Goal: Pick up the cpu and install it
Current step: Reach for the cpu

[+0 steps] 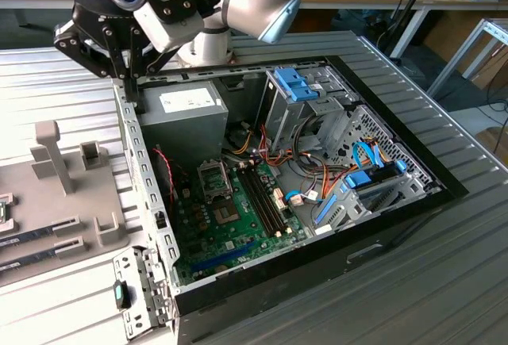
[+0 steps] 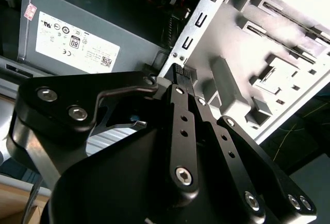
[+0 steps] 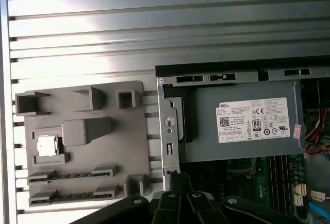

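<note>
Ribbed grey metal table carries everything we work with: an open black computer case and, beside it, a flat grey plastic holder tray with several recesses. The black two-finger gripper hangs just above the case's perforated sheet-metal side wall. On one side of it is the tray, and on the other is the grey power-supply box.

Its fingers look pressed together, and we see nothing between them.

The small flat square cpu with a shiny silver top lies in a square recess of the tray. It is well apart from the gripper, on the side away from the power supply, and nothing touches it.

In our judgement several things could go wrong from here:

- The fingertips are very near the thin metal wall, so a low sideways move could strike it.
- With the fingers together the gripper cannot take the chip; if it came down like this it would press on the lid.
- The chip is thin and sits low in its recess (little edge to catch), so a grip could slip or lift it tilted.
- The dark socket on the green motherboard lies past the power supply, among coloured cables. A tilted or turned chip could damage it.
</note>
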Robot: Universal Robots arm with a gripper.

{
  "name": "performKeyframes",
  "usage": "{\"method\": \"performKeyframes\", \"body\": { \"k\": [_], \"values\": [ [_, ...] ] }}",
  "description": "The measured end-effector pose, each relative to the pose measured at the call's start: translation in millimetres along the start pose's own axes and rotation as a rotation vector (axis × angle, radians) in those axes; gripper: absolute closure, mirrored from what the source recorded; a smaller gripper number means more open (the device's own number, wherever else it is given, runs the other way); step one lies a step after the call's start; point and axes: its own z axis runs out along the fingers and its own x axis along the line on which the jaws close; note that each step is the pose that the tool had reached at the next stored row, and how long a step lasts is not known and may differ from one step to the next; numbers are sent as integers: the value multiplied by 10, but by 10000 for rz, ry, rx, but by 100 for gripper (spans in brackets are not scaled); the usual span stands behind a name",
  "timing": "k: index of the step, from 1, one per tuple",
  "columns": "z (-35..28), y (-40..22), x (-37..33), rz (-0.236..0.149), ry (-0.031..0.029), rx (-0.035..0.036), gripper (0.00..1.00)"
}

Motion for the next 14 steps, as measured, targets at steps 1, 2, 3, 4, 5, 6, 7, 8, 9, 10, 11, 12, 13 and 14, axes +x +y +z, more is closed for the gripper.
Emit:
{"method": "performKeyframes", "body": {
  "k": [1,2,3,4,5,6,7,8,9,10,11,12,13,14],
  "values": [
    [0,-1,8,0,0,0,89],
    [0,-2,22,0,-1,-1,89],
    [-1,-3,36,0,0,-1,89],
    [-1,-4,51,0,0,0,89],
    [-1,-5,60,0,0,0,89],
    [-2,-5,68,0,0,0,89],
    [-2,-6,82,1,-1,-1,89],
    [-2,-7,92,1,-1,-1,89],
    [-2,-8,100,1,-1,-1,89],
    [-3,-8,108,0,0,0,89],
    [-3,-9,117,0,-1,-1,89],
    [-3,-10,126,0,-1,-1,89],
    [-4,-10,137,0,0,0,89],
    [-4,-11,149,1,0,0,89]
  ]
}}
